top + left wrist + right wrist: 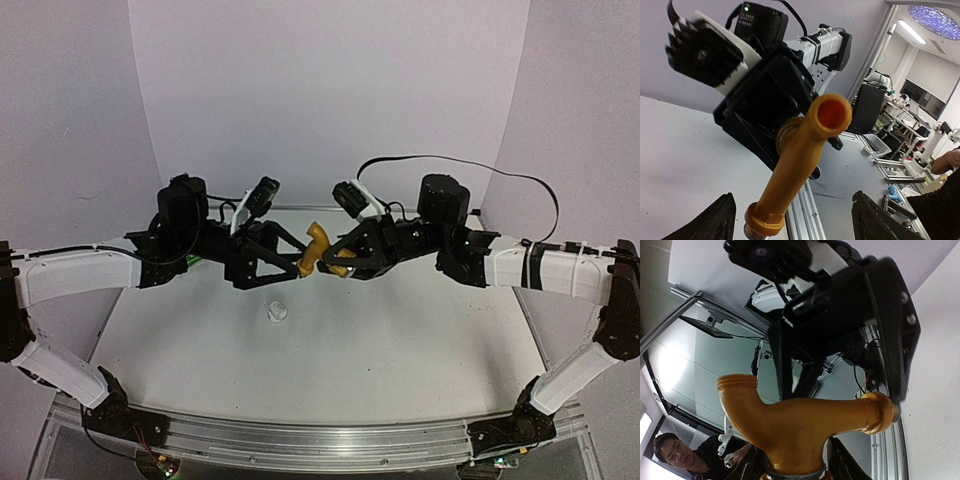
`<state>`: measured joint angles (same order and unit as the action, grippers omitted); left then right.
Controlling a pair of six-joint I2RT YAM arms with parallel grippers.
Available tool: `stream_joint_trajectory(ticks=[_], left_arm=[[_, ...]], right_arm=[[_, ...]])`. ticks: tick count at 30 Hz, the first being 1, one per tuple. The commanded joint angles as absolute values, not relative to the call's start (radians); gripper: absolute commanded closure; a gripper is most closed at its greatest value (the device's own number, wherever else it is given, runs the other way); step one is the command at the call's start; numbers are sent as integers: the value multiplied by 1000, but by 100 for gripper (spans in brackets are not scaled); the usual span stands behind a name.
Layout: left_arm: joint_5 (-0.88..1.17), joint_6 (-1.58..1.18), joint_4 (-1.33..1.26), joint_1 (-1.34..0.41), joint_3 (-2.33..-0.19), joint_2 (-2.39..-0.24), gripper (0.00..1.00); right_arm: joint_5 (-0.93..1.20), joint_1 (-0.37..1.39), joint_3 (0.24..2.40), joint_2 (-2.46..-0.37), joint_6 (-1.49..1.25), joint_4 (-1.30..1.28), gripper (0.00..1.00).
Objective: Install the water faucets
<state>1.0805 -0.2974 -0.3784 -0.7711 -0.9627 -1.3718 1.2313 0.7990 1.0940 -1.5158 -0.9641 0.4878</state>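
So the white desk [400,330] is sitting under all this, and the white-and-black left arm [80,275] and its matching right arm [560,265] are reaching in to meet above the desk's middle, towards the far side. The yellow-gold plastic faucet with the bent spout [317,250] is hanging in mid-air between them, well clear of the desk. The right fingers [842,465] are clenching it low on its body, under the branch. The left fingers [715,222] are standing released, wide on either side of the threaded end and not touching it.

What's worrying me: one grip is carrying the whole faucet, and on a rounded, smooth-looking part. I'm guessing that if the left fingers come in off-centre, they're going to knock the threaded end sideways and twist the faucet in the right grip, or pop it out onto the desk.

Also, the small white cylindrical fitting [277,311] is lying alone on the desk, nearer the bases and just left of centre, well apart from the faucet. It looks round enough to roll at a nudge. I'm not making out any green faucet.
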Motion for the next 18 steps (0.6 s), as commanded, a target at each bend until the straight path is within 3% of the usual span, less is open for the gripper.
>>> stream_joint_trajectory(ticks=[1, 3, 8, 12, 18], left_arm=[[1154, -316, -407, -793, -1002, -1389, 27], [1130, -304, -410, -793, -983, -1374, 37], [1095, -320, -433, -798, -987, -1368, 41], [1087, -330, -447, -802, -1000, -1381, 57], [972, -334, -451, -802, -979, -1325, 95]], right_arm=[[1246, 795, 1150, -1499, -1013, 620, 100], [1240, 796, 1146, -1496, -1019, 637, 100], [1237, 796, 1133, -1496, -1034, 665, 100], [1221, 797, 1125, -1495, -1036, 677, 100], [1190, 797, 1082, -1481, -1024, 688, 100]])
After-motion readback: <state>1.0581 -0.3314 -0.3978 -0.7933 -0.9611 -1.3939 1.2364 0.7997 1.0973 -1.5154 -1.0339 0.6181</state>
